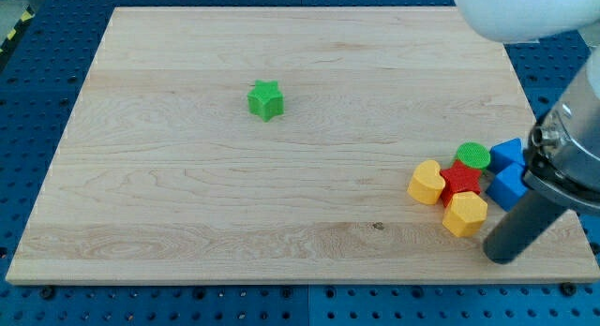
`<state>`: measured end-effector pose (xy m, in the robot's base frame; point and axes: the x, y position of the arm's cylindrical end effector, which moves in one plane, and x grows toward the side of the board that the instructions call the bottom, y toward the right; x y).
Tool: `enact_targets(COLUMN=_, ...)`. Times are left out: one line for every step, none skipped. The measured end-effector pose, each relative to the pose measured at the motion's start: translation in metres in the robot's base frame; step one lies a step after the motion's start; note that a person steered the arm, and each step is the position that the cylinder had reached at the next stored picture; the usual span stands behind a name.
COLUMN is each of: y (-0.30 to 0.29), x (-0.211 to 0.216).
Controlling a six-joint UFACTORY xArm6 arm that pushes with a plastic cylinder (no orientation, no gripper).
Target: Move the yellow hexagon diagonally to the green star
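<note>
The yellow hexagon (464, 214) lies at the view's lower right, at the bottom of a cluster of blocks. The green star (266, 100) stands alone at the upper middle of the wooden board, far up and left of the hexagon. My tip (503, 254) rests on the board just right of and below the yellow hexagon, a small gap apart from it. The dark rod slants up to the right toward the arm.
The cluster holds a yellow heart-like block (427, 183), a red star (460, 179), a green round block (472, 155) and two blue blocks (507, 154) (507, 185). The board's right edge (562, 176) and bottom edge (300, 279) lie close to the cluster.
</note>
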<state>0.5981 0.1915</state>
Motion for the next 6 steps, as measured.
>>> enact_targets(y=-0.023, x=-0.022)
enact_targets(y=-0.041, x=-0.040)
enact_targets(y=-0.058, x=-0.057)
enact_targets(y=-0.080, x=-0.072)
enact_targets(y=-0.116, x=-0.078)
enact_targets(y=-0.136, x=-0.078)
